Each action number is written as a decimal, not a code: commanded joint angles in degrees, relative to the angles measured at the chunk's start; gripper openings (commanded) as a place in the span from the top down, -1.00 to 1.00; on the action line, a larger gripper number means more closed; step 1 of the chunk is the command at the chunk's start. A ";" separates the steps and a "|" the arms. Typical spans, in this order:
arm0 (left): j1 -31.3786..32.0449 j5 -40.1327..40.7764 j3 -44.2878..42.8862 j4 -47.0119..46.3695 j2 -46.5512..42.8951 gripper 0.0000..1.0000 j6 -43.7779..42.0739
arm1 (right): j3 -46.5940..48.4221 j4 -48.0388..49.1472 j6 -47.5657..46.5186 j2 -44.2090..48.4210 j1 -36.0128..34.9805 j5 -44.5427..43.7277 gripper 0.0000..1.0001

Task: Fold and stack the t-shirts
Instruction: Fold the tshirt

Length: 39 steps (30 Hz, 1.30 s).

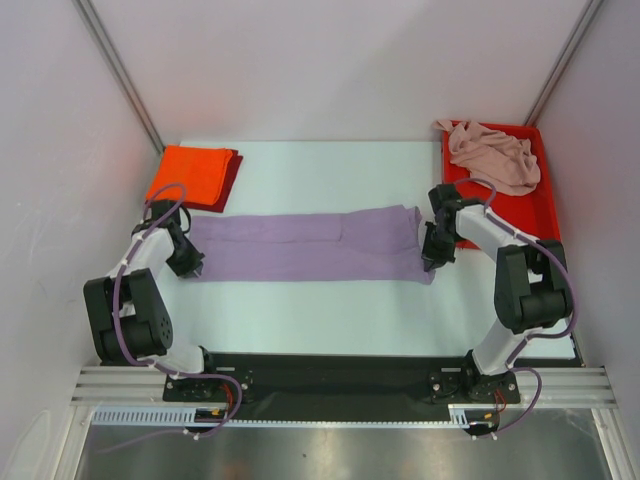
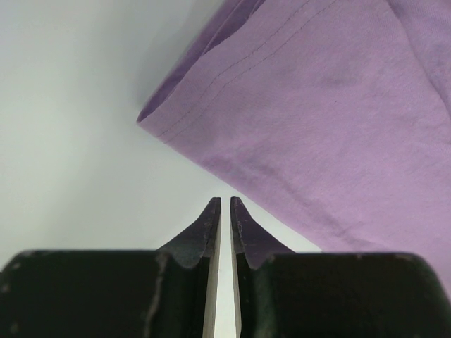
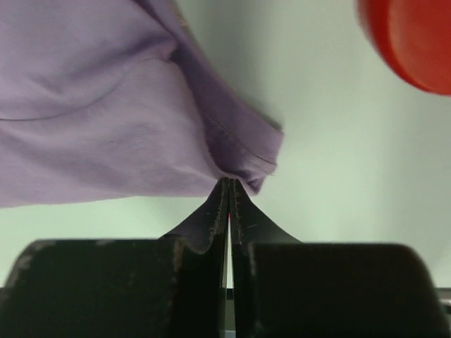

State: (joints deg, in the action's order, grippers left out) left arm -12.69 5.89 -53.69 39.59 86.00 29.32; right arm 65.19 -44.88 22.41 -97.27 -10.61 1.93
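Lavender shirt [image 1: 310,245], orange shirt [image 1: 190,172], red tray [image 1: 541,212]

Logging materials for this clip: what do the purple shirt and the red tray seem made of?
The purple shirt: soft knit cloth, probably cotton jersey, matte; it creases and shows a stitched hem in the left wrist view. The red tray: seemingly rigid moulded plastic, smooth, slightly glossy; straight raised rim, rounded corner.

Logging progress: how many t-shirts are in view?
4: a lavender one stretched out in the middle, a pink one crumpled in the red tray, an orange one folded far left atop a dark red one. More could hide beneath.
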 commanded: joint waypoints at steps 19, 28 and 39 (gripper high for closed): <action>0.30 1.67 -2.56 1.01 -1.62 0.70 -1.37 | -1.82 -0.30 -2.90 8.33 1.82 1.75 0.01; 0.29 1.05 -5.46 1.89 0.13 0.69 -1.99 | -2.08 6.91 -2.64 -0.89 1.74 6.68 0.13; -3.13 1.67 -9.85 3.30 1.54 0.63 -2.60 | -0.77 1.20 -3.07 -1.16 1.82 -5.54 0.98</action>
State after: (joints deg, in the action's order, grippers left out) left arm -14.94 6.92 -60.34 42.33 87.13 27.94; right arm 62.22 -41.43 20.45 -99.07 -8.88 2.31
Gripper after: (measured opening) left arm 0.178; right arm 0.018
